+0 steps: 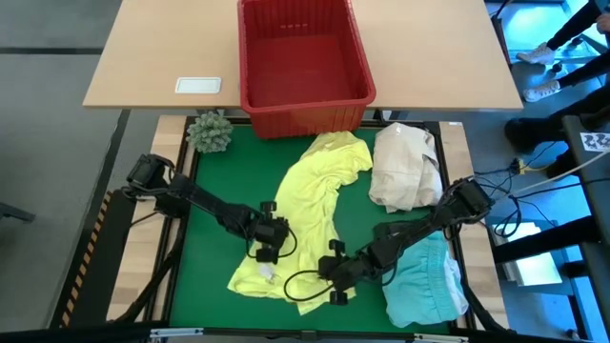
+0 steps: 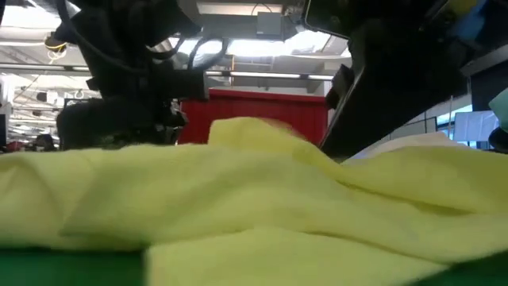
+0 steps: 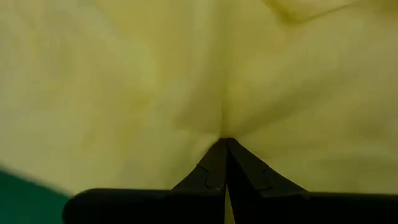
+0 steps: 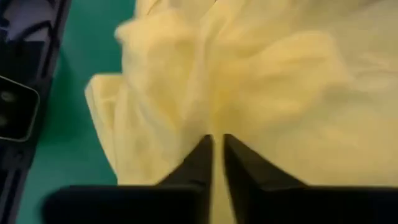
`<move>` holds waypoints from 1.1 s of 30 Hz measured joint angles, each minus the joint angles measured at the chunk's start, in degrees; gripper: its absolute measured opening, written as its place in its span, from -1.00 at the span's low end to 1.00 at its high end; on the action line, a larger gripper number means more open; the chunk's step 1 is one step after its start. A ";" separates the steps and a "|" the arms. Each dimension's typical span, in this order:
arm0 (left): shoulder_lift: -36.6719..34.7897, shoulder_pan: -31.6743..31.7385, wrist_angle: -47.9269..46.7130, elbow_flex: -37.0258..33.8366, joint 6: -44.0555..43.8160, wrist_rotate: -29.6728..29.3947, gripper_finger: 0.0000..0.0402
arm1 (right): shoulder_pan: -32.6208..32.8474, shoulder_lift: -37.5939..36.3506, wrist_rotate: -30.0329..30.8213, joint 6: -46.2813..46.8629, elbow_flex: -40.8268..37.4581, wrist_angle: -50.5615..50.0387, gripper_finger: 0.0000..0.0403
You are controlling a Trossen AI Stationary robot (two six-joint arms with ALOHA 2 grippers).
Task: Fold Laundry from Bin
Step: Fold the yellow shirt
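Bright even overhead light, soft shadows; low and wrist views blurred, close cloth out of focus

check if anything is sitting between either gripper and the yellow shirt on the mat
Nothing visible does. The left gripper is shut on the yellow shirt, pinching a fold at its tips. The right gripper has its fingers nearly together around the shirt's cloth. The cream bundle and turquoise garment lie off to the side.
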 joint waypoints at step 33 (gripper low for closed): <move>-1.11 2.05 -11.55 -0.33 -3.45 -3.86 -0.99 | -3.57 7.72 2.63 -9.07 8.03 12.01 -0.21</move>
